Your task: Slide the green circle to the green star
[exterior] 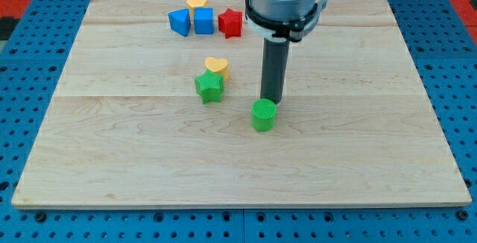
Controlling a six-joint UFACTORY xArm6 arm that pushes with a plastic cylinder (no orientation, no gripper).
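Resting our tip (270, 100) just above the green circle (263, 115), toward the view's top, we grip nothing; our tool is a bare rod. Green star (209, 87) lies left of the circle on the counter (358, 146), touching a yellow heart (217, 66). Nothing sits between circle and star. Near the top edge: blue triangle (178, 21), blue cube (203, 20), red star (231, 23), another yellow block (197, 3).

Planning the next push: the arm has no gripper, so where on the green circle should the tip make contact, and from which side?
Press on the green circle's side wall facing the view's right and slightly bottom, since the green star lies up-left. My tip now sits just above the circle, so it probably must come around first. The round wall may roll off, so push centred.
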